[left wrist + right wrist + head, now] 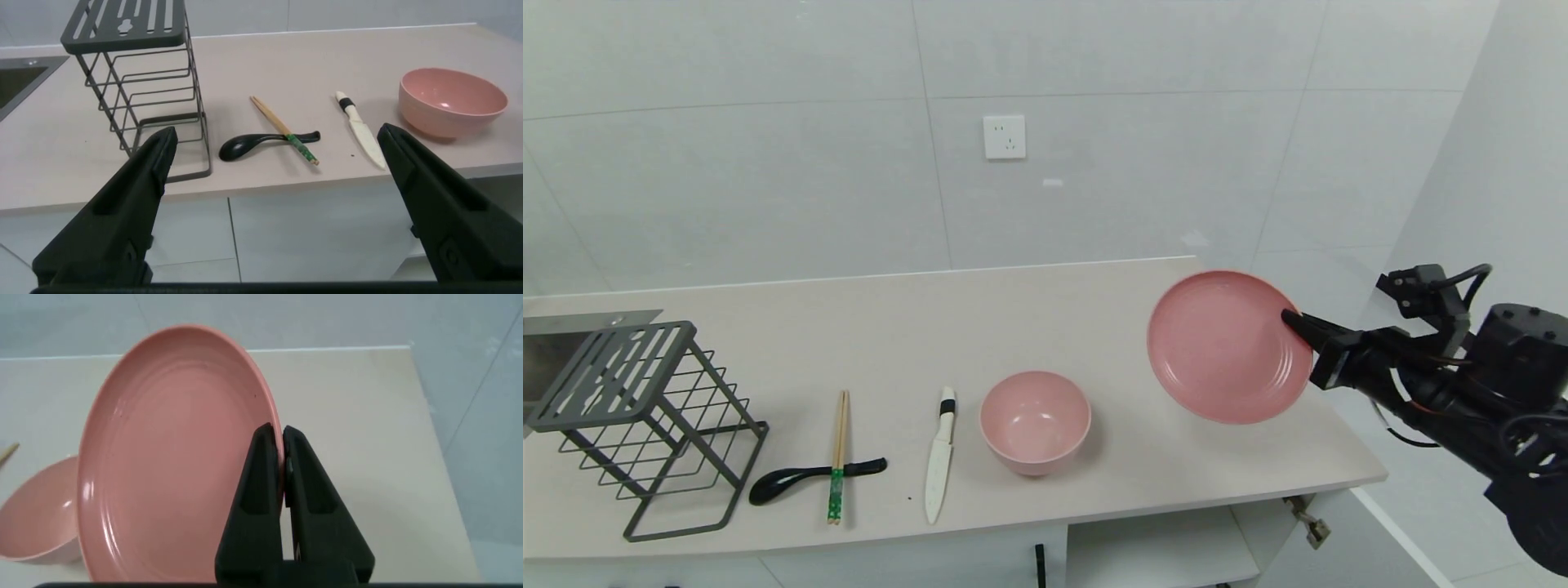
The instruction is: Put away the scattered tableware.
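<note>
At three o'clock of the bowl (1035, 420), above the counter (1143, 469), we hold the pink plate (1221, 347) tilted, our right gripper (1294, 320) closed on its rim. It looks stiff, light, slick; a deeper rim pinch seems safer. Our left gripper (278, 135) gapes empty.
</note>
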Controlling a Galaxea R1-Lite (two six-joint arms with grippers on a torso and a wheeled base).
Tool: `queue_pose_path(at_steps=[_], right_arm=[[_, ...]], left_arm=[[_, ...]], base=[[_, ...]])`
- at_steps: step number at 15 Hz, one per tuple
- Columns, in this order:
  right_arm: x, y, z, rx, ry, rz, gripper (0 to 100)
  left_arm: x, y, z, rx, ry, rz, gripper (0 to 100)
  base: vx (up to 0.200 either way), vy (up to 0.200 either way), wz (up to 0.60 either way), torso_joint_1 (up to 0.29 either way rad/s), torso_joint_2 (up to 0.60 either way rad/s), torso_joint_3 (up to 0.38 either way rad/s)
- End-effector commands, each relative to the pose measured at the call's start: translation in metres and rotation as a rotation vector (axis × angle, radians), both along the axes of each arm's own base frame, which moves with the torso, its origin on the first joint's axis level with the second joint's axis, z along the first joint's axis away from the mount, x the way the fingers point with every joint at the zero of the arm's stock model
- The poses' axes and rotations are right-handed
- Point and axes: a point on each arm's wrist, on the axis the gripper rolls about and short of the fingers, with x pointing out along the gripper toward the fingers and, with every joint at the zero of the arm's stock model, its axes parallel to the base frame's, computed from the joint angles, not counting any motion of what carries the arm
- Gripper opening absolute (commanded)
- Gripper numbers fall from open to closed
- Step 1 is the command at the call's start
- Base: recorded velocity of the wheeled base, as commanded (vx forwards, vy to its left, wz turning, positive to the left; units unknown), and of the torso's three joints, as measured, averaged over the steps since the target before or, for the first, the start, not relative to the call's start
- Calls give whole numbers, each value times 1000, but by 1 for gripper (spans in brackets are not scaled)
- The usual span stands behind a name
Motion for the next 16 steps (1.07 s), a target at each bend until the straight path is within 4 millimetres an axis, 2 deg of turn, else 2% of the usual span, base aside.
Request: queue_pose_path(at_steps=[1, 3, 6, 7, 8, 11, 14, 15, 16], right_arm=[[-16, -7, 7, 9, -27, 19, 0], [-34, -12, 7, 13, -18, 23, 0], [-38, -16, 15, 18, -71, 35, 0], [-40, -17, 16, 18, -74, 36, 0], [-42, -16, 22, 23, -101, 39, 0], [-45, -15, 23, 27, -103, 47, 0], [-49, -23, 29, 28, -128, 15, 0], [-49, -23, 29, 28, -128, 15, 0], [-50, -22, 30, 28, -133, 17, 0]], left_arm=[[0, 0, 0, 6, 0, -2, 100], [0, -1, 0, 34, -4, -43, 100], [0, -2, 1, 28, -9, -85, 100], [0, -2, 8, 30, -75, -84, 100], [-4, -2, 34, 40, -320, -86, 100], [-2, -3, 32, 18, -216, -154, 100], [1, -7, 70, -112, -3, -370, 100], [2, -8, 72, -118, 8, -379, 100], [24, -10, 85, -164, 148, -454, 100]], base=[[0, 0, 0, 0, 0, 0], [0, 0, 0, 0, 0, 0], [0, 0, 0, 0, 0, 0], [0, 0, 0, 0, 0, 0], [0, 0, 0, 0, 0, 0], [0, 0, 0, 0, 0, 0], [0, 0, 0, 0, 0, 0], [0, 0, 0, 0, 0, 0], [0, 0, 0, 0, 0, 0]])
